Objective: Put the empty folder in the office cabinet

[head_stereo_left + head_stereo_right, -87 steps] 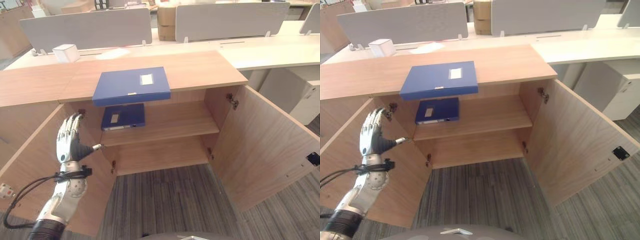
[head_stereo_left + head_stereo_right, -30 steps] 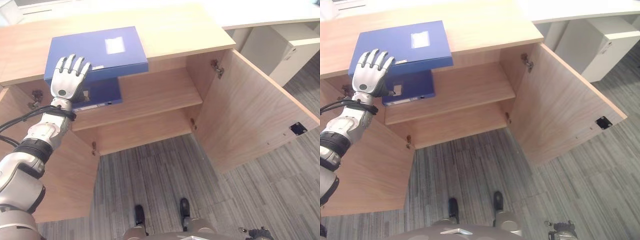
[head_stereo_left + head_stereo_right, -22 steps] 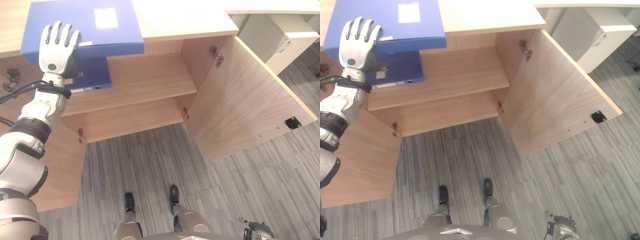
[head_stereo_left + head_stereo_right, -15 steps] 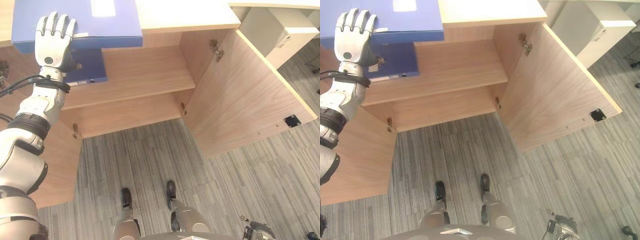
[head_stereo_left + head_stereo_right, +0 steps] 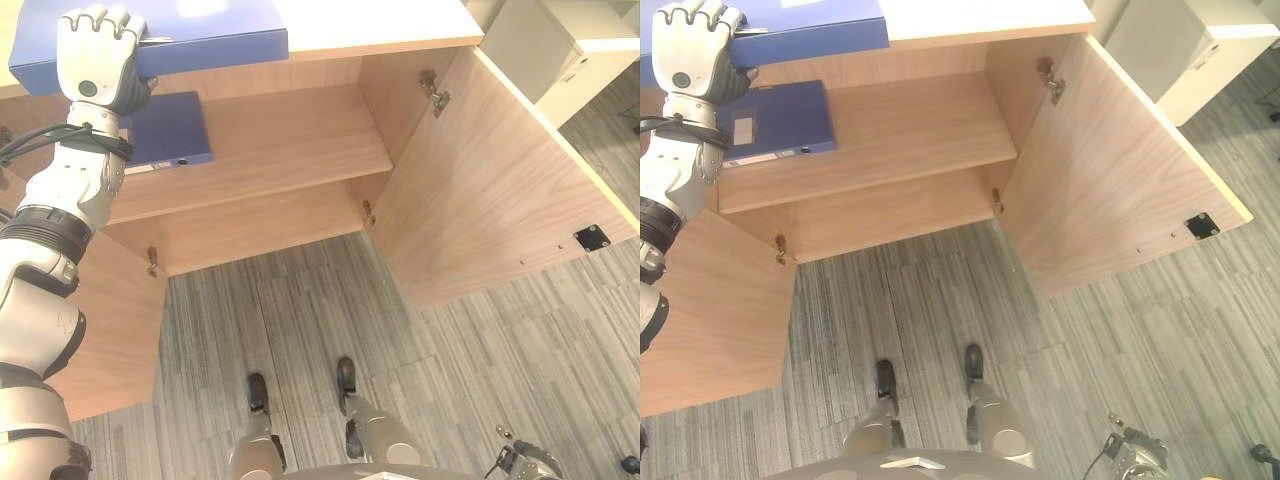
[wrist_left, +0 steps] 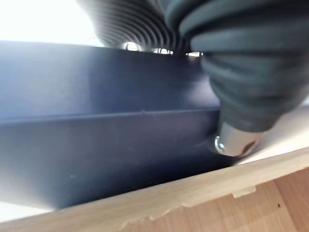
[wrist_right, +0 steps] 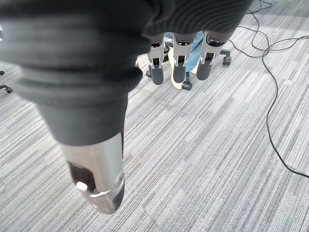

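A blue folder (image 5: 210,28) lies flat on the wooden cabinet top (image 5: 380,20), its front edge sticking out past the edge. My left hand (image 5: 95,60) grips that edge at its left end, fingers curled over the top and thumb (image 6: 235,141) against the dark spine (image 6: 96,145). A second blue folder (image 5: 168,128) lies on the upper shelf (image 5: 290,150) at its left end, just below the hand. My right hand (image 7: 176,65) hangs over the carpet with relaxed fingers and holds nothing.
Both cabinet doors stand open: the right door (image 5: 500,180) swings far out, the left door (image 5: 110,330) is beside my left arm. The lower shelf (image 5: 250,225) is bare. A white desk unit (image 5: 540,45) stands at the right. Chair castors (image 7: 186,84) rest on the carpet.
My left hand's fingers, straight against the top folder's front edge before, have curled over it. The camera has moved closer and tipped down, so the whole scene has shifted up.
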{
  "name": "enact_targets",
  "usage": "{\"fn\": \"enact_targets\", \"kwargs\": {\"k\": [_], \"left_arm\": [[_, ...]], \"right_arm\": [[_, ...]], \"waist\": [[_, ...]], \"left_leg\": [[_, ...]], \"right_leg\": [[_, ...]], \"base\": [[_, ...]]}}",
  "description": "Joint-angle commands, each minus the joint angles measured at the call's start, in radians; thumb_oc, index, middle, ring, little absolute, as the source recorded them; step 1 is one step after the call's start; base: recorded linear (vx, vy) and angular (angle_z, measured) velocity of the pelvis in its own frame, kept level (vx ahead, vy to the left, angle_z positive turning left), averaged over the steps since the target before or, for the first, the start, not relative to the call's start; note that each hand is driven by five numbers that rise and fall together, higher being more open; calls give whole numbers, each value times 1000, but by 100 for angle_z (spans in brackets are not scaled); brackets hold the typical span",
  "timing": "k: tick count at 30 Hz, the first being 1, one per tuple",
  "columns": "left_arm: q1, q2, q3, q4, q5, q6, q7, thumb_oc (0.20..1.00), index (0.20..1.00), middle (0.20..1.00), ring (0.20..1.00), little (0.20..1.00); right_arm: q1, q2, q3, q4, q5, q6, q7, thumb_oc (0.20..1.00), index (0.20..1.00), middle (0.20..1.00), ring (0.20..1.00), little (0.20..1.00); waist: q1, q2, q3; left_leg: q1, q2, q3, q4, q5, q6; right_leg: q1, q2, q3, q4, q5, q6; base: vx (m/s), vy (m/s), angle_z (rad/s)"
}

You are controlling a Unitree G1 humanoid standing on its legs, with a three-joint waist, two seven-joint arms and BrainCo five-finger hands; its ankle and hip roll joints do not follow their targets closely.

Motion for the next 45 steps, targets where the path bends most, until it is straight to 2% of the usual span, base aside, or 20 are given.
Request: {"fn": "enact_targets", "kwargs": {"k": [1, 6, 7, 9, 10, 12, 16, 18, 20, 21, 23, 24, 29, 30, 31, 34, 35, 39, 45], "left_arm": [[-27, 17, -38, 49, 19, -13, -47, 200, 200, 200, 200, 200], [-6, 24, -8, -11, 11, -17, -48, 200, 200, 200, 200, 200], [12, 28, 18, -48, -2, -21, -45, 200, 200, 200, 200, 200], [96, 27, 140, -157, -74, -35, -28, 200, 200, 200, 200, 200], [106, 30, 150, -164, -72, -33, -30, 200, 200, 200, 200, 200], [219, 20, 308, -291, -178, -65, -12, 200, 200, 200, 200, 200], [374, -46, 519, -486, -362, -131, 2, 200, 200, 200, 200, 200], [441, -89, 594, -563, -458, -164, -7, 200, 200, 200, 200, 200], [465, -100, 621, -591, -496, -173, -11, 200, 200, 200, 200, 200], [516, -137, 667, -648, -592, -202, -4, 200, 200, 200, 200, 200], [522, -137, 672, -652, -594, -202, -5, 200, 200, 200, 200, 200], [581, -179, 711, -736, -725, -252, -33, 200, 200, 200, 200, 200], [679, -261, 720, -813, -971, -302, -164, 200, 200, 200, 200, 200], [682, -261, 723, -814, -973, -301, -166, 200, 200, 200, 200, 200], [750, -304, 723, -840, -1081, -302, -224, 200, 200, 200, 200, 200], [811, -346, 717, -860, -1152, -291, -267, 200, 200, 200, 200, 200], [871, -385, 696, -882, -1216, -280, -309, 200, 200, 200, 200, 200], [1000, -434, 646, -936, -1265, -239, -387, 200, 200, 200, 200, 200], [1164, -463, 600, -977, -1311, -187, -483, 200, 200, 200, 200, 200]], "right_arm": [[-6, -38, 2, 37, 55, -18, -35, 1000, 1000, 1000, 1000, 1000], [6, -36, -8, 53, 44, -4, -25, 1000, 1000, 1000, 1000, 1000], [8, -33, -10, 54, 39, 0, -21, 1000, 1000, 1000, 1000, 1000], [11, -23, -18, 52, 25, 10, -15, 1000, 1000, 1000, 1000, 1000], [12, -26, -15, 51, 25, 10, -15, 1000, 1000, 1000, 1000, 1000], [8, -19, -7, 32, 8, 20, -6, 1000, 1000, 1000, 1000, 1000], [-27, -8, 28, -15, -41, 31, 1, 1000, 1000, 1000, 1000, 1000], [-53, -6, 66, -60, -77, 33, 4, 1000, 1000, 1000, 1000, 1000], [-68, -1, 86, -82, -96, 34, 2, 1000, 1000, 1000, 1000, 1000], [-92, 8, 139, -153, -152, 23, -10, 1000, 1000, 1000, 1000, 1000], [-89, 8, 141, -156, -154, 24, -12, 1000, 1000, 1000, 1000, 1000], [-120, 15, 213, -260, -215, 12, -11, 1000, 1000, 1000, 1000, 1000], [-187, 10, 284, -365, -152, 21, 85, 1000, 1000, 1000, 1000, 1000], [-187, 9, 285, -365, -151, 21, 86, 1000, 1000, 1000, 1000, 1000], [-206, 7, 299, -398, -114, 25, 112, 1000, 1000, 1000, 1000, 1000], [-234, 1, 312, -430, -88, 29, 126, 1000, 1000, 1000, 1000, 1000], [-274, -18, 321, -465, -57, 29, 134, 1000, 1000, 1000, 1000, 1000], [-334, -49, 332, -506, -27, 24, 139, 1000, 1000, 1000, 1000, 1000], [-350, -94, 336, -594, 22, 32, 163, 1000, 1000, 1000, 1000, 1000]], "waist": [[0, -8, -16], [5, 9, -29], [9, 14, -36], [21, 27, -57], [19, 29, -56], [27, 45, -82], [53, 68, -109], [63, 76, -122], [68, 79, -129], [78, 86, -141], [76, 87, -140], [93, 93, -155], [121, 87, -168], [120, 87, -167], [128, 83, -169], [133, 80, -168], [143, 74, -164], [156, 66, -155], [166, 60, -141]], "left_leg": [[1, 53, -17, -9, -118, -34], [43, 44, -6, -9, -133, -33], [57, 41, -3, -9, -139, -32], [101, 33, 4, -9, -157, -30], [100, 32, 5, -9, -152, -30], [143, 22, 5, -9, -163, -25], [210, 3, 1, -9, -185, -15], [246, -5, 2, -9, -194, -10], [255, -8, 2, -9, -192, -9], [290, -13, 4, -9, -201, -5], [293, -13, 5, -9, -202, -5], [332, -23, 4, -9, -210, -1], [382, -33, 2, -9, -220, 1], [384, -33, 2, -9, -221, 1], [395, -34, 2, -9, -221, 1], [402, -35, -1, -9, -221, 1], [404, -35, -4, -9, -220, 2], [405, -35, -9, -9, -219, 4], [395, -32, -17, -9, -213, 7]], "right_leg": [[8, -87, -12, -4, -48, 122], [47, -96, -18, -4, -62, 124], [61, -99, -20, -4, -65, 125], [106, -108, -29, -4, -85, 126], [105, -109, -29, -4, -81, 126], [151, -119, -35, -4, -94, 124], [221, -131, -46, -4, -112, 125], [255, -139, -49, 2, -120, 123], [263, -142, -50, 3, -116, 121], [297, -150, -52, 5, -122, 120], [300, -150, -52, 5, -123, 120], [343, -162, -61, 13, -137, 119], [405, -179, -76, 7, -149, 114], [407, -179, -77, 6, -149, 114], [423, -182, -81, 6, -152, 111], [432, -184, -84, 6, -152, 108], [437, -184, -86, 5, -150, 104], [442, -187, -91, 6, -145, 98], [431, -187, -91, 11, -138, 97]], "base": [[0, 0, 0], [15, 7, 0], [73, 20, 1], [91, 22, 1], [55, 11, 0], [35, 8, -1], [28, 7, 0], [0, 0, 0], [0, 0, 0], [0, 0, 0], [0, 0, 0], [35, 11, 6], [26, -3, 10], [29, -8, 9], [22, -4, 9], [11, -3, 10], [0, 0, 0], [2, -1, 1], [1, 0, 1]]}}
